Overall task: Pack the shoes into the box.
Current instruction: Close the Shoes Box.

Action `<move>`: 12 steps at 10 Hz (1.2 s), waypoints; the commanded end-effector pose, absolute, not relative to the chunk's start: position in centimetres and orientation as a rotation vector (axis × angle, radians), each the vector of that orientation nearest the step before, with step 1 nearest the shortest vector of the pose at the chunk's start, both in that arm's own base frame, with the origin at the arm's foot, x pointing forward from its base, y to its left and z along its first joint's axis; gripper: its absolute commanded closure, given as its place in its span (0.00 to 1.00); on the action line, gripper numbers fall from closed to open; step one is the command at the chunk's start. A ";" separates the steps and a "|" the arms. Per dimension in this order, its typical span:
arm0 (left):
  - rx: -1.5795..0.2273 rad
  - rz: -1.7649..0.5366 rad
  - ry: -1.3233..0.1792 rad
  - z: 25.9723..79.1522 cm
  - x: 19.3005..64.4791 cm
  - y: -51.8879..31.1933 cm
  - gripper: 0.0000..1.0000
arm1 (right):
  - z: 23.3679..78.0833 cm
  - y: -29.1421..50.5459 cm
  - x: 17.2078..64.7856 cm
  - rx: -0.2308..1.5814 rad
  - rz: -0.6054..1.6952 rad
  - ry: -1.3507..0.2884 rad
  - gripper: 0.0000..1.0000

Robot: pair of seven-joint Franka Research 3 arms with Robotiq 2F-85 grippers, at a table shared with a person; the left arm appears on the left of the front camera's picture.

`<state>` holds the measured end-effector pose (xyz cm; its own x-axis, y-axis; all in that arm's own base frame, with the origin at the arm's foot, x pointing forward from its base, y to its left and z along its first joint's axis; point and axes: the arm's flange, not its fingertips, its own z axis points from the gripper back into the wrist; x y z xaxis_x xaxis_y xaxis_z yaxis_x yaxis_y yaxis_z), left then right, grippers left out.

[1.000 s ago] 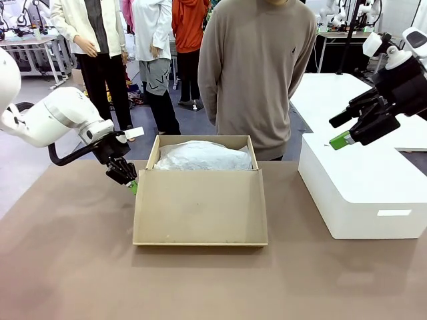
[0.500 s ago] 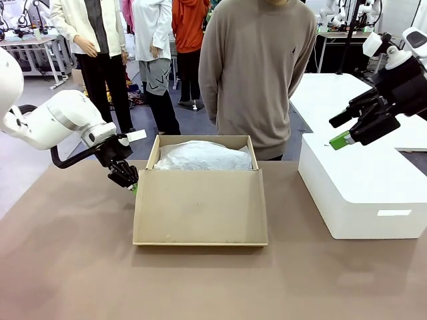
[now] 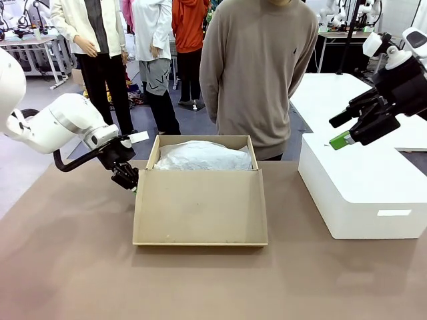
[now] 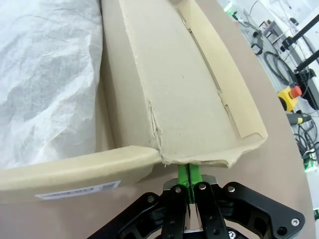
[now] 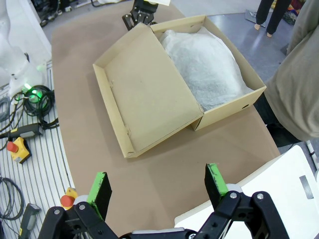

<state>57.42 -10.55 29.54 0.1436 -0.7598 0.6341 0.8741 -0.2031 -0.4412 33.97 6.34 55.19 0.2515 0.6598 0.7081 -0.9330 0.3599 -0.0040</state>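
on the brown counter (image 3: pixel 67 267), centre: the box (image 3: pixel 200 207), tan cardboard, its hinged lid folded out flat toward the robot, the tray behind it filled with crumpled white tissue paper (image 3: pixel 200 157). no shoes can be seen; whether they lie under the tissue cannot be told.

left gripper (image 3: pixel 131 181): at the left corner of the box where lid meets tray, fingers pressed together, green pads touching with nothing between them, tips just under the torn lid edge in the left wrist view. over the last second it has crept from slightly out on the counter to right against the cardboard, the box itself unmoved. judgement: positioning to catch or lift the lid side, so the closing step seems near, not yet begun.

right gripper (image 3: pixel 347 130): held high above the white rounded box (image 3: pixel 360 193), well apart from the tan one, fingers spread wide, empty, unchanged.

person (image 3: pixel 257 73): standing at the far side behind the box, hands out of sight.

risk, as judged: thin torn lid edge may slip off closed fingertips.
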 end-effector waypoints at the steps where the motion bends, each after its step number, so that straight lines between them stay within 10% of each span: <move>1: -0.989 -1.462 -0.168 29.1 56.9 -11.1 1.00 | 55.2 6.3 34.3 0.491 1.160 -0.717 0.00; 12: -1.246 -1.464 -0.109 29.8 56.1 -11.0 1.00 | 55.2 6.3 34.3 0.491 1.160 -0.717 0.00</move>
